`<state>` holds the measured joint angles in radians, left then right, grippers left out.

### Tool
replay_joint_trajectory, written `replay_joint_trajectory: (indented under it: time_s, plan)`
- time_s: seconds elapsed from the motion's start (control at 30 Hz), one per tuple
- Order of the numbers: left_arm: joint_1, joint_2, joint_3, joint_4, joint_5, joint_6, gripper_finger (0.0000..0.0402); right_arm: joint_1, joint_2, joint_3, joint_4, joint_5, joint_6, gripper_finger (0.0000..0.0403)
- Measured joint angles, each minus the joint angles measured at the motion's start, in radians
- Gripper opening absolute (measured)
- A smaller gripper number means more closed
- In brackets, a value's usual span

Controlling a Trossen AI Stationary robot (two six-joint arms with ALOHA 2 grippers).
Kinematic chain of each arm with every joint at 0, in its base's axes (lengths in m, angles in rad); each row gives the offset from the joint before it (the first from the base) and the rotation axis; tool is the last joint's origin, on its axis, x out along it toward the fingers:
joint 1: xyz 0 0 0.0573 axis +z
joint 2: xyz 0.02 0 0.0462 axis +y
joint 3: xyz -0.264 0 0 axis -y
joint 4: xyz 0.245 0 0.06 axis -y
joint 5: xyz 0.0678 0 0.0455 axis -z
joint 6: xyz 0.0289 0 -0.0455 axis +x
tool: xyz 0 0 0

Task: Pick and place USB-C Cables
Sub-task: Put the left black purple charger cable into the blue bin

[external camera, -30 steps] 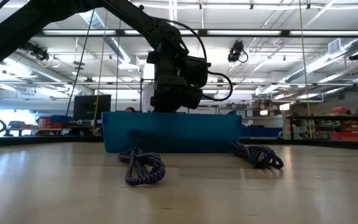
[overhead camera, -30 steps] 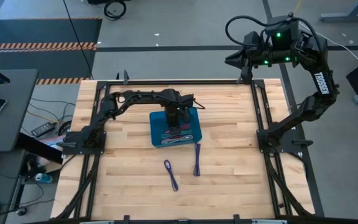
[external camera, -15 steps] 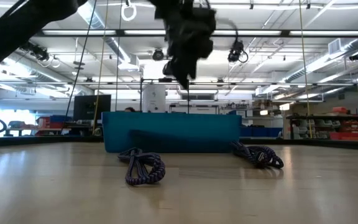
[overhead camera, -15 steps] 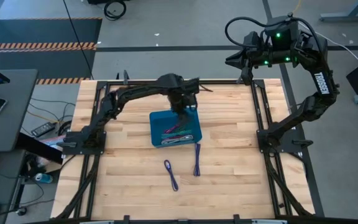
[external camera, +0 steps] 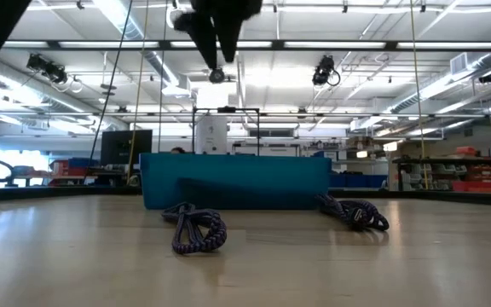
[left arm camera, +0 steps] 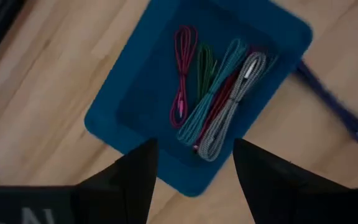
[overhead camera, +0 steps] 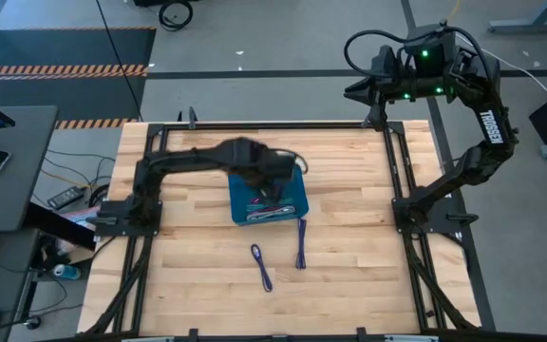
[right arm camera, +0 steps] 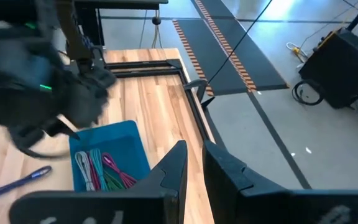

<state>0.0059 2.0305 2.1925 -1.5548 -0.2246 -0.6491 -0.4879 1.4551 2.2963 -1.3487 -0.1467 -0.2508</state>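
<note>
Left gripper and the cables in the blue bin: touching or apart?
Apart. The low view shows the left gripper raised well above the blue bin, open and empty; the left wrist view shows the cables lying far below.

A large industrial workshop or robotics lab: exposed ceiling trusses with strip lights (external camera: pixel 382 51), stocked shelving (external camera: pixel 450 170) at three o'clock, hazard-striped floor tape (overhead camera: pixel 60 68) at eleven o'clock.

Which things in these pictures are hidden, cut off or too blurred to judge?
- Low view: the cables inside the bin are hidden by its front wall.
- Low view: the left gripper is cut off by the top edge.
- High view: the left gripper is motion-blurred, and the arm covers part of the bin.
- High view: the two cables on the table are too small to show plugs.
- Right wrist view: the left arm is blurred.
</note>
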Motion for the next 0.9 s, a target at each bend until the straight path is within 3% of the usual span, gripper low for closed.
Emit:
replay_joint_trajectory:
  time_s: [0.27, 0.43, 0.73, 0.9]
  plan:
    - [-0.194, -0.015, -0.008, 0.0, -0.12, -0.442, 0.0215, 0.0, 0.0, 0.0, 0.001, 0.0, -0.058, 0.0055]
    - [-0.275, 0.012, -0.007, 0.007, -0.122, -0.626, 0.0215, 0.0, 0.0, 0.0, 0.001, 0.0, -0.066, 0.0055]
    - [-0.39, 0.114, -0.008, -0.015, -0.119, -1.119, 0.0215, 0.0, 0.0, 0.0, 0.001, -0.002, -0.059, 0.0055]
    - [-0.453, 0.187, -0.008, -0.005, -0.118, -1.248, 0.0215, 0.0, 0.0, 0.0, 0.001, -0.005, -0.056, 0.0055]
